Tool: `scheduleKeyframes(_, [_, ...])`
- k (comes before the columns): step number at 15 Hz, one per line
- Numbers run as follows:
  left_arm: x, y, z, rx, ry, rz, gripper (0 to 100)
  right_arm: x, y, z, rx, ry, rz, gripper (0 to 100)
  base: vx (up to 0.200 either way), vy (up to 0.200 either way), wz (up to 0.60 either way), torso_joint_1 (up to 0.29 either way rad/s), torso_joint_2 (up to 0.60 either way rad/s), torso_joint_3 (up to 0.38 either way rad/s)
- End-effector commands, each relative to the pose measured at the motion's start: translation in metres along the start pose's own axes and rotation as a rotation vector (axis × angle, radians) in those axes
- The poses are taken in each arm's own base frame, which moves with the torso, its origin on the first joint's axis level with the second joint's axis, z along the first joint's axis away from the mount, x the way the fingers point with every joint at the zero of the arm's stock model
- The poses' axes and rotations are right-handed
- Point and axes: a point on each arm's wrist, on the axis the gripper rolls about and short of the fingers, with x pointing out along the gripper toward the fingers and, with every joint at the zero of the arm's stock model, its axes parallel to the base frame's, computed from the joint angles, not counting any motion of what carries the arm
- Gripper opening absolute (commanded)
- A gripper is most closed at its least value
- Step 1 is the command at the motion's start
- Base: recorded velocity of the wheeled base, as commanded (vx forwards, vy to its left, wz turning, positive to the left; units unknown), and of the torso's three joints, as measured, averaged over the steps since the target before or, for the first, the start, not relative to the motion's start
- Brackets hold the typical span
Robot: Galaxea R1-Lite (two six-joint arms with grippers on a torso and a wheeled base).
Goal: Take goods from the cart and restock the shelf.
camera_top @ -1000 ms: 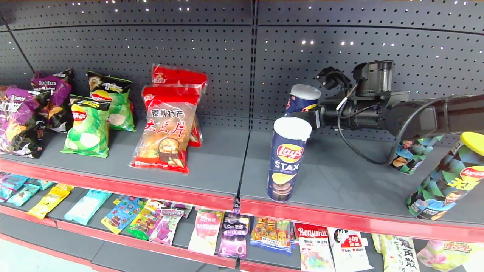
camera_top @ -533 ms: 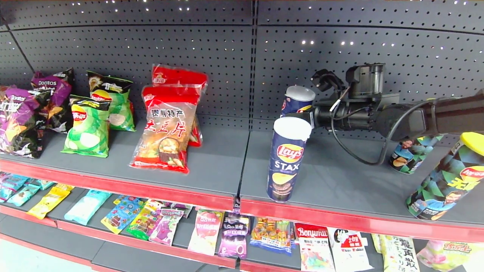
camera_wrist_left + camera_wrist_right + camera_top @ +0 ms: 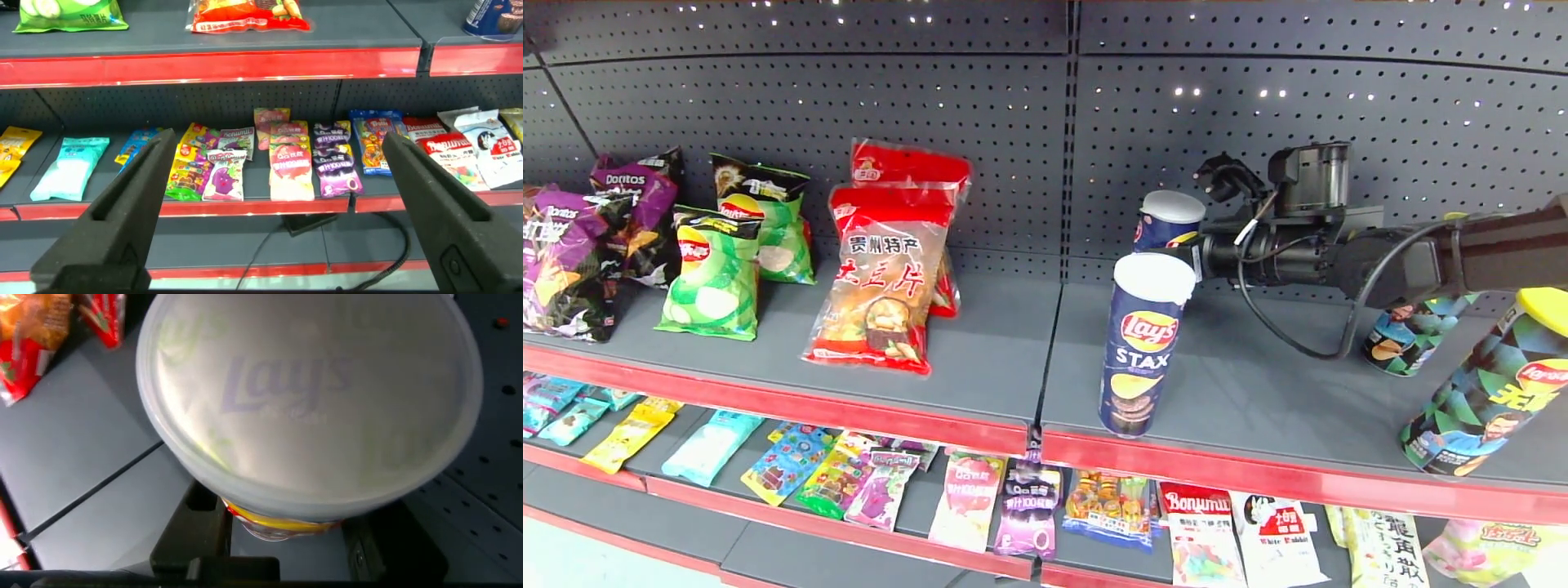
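blue chip can (image 3: 1166,219) clamped in right end effector (image 3: 1186,247), just behind twin can (image 3: 1143,343) on shelf (image 3: 1258,384). placing step; next: settle upright, release. left end effector (image 3: 274,216) gapes wide.

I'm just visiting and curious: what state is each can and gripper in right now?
right gripper, shut on the rear blue can
rear blue can, upright, lid on, gripped
front blue can, upright, lid on, standing free on the shelf
left gripper, open, empty
front green can, lid on, untouched
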Motion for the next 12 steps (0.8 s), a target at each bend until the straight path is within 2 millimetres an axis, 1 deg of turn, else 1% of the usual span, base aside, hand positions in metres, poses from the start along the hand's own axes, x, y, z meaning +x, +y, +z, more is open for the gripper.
scheduleKeyframes(1, [0.0001, 0.0000, 0.0001, 0.000, 0.001, 0.000, 100, -0.0010, 0.0003, 0.0012, -0.002, -0.004, 0.001, 0, 0.000, 0.000, 0.00, 0.000, 0.00, 0.000])
scheduleKeyframes(9, [0.0001, 0.0000, 0.0001, 0.000, 0.001, 0.000, 100, -0.0005, 0.0018, -0.0003, -0.002, 0.002, 0.005, 0, 0.000, 0.000, 0.00, 0.000, 0.00, 0.000])
scheduleKeyframes(12, [0.0001, 0.0000, 0.0001, 0.000, 0.001, 0.000, 100, 0.0007, 0.0053, -0.0027, -0.002, 0.010, 0.014, 0, 0.000, 0.000, 0.00, 0.000, 0.00, 0.000])
